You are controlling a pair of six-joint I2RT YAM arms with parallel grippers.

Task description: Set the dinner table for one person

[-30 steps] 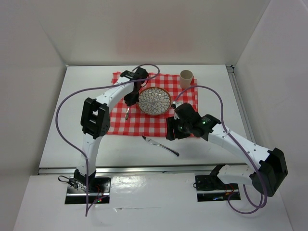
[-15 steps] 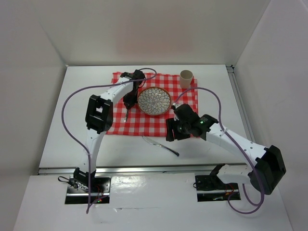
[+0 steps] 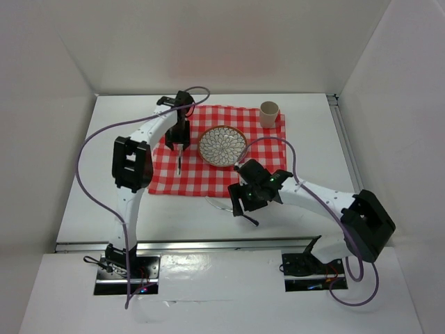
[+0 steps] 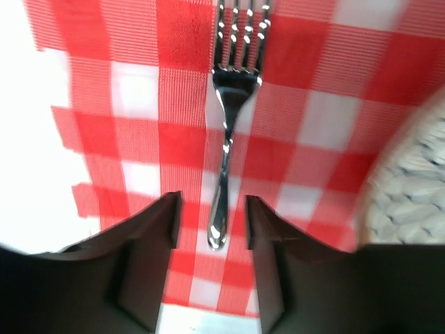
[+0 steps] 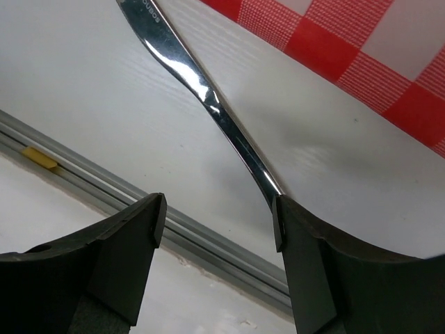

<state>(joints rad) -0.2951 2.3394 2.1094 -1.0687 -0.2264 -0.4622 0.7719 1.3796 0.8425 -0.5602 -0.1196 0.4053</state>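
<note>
Top external view: the dinner table (image 3: 97, 181) is the wide white surface that fills the floor of the enclosure and carries everything else. A red-and-white checked cloth (image 3: 208, 177) lies flat on it, somewhat toward 12 o'clock from the table's middle.

The left gripper (image 3: 179, 142) hangs over the cloth's 9 o'clock part. The left wrist view shows its jaws parted to a middling width. The handle end of a fork (image 4: 233, 87) lies between them with a gap on each side, so nothing is gripped. The fork rests flat on the cloth at 9 o'clock of a patterned plate (image 3: 222, 145), its tines pointing away from the wrist camera.

The plate sits on the cloth near the cloth's centre.

At 6 o'clock of the plate, just off the cloth's near edge, a metal utensil (image 5: 195, 80) lies on the bare table. The right gripper (image 3: 240, 202) hovers over it with jaws spread wide. In the right wrist view the shiny handle runs diagonally up to the inner edge of one finger; whether they touch cannot be told.

A beige cup (image 3: 269, 113) stands upright on the cloth's far corner, at 1 o'clock of the plate.
</note>
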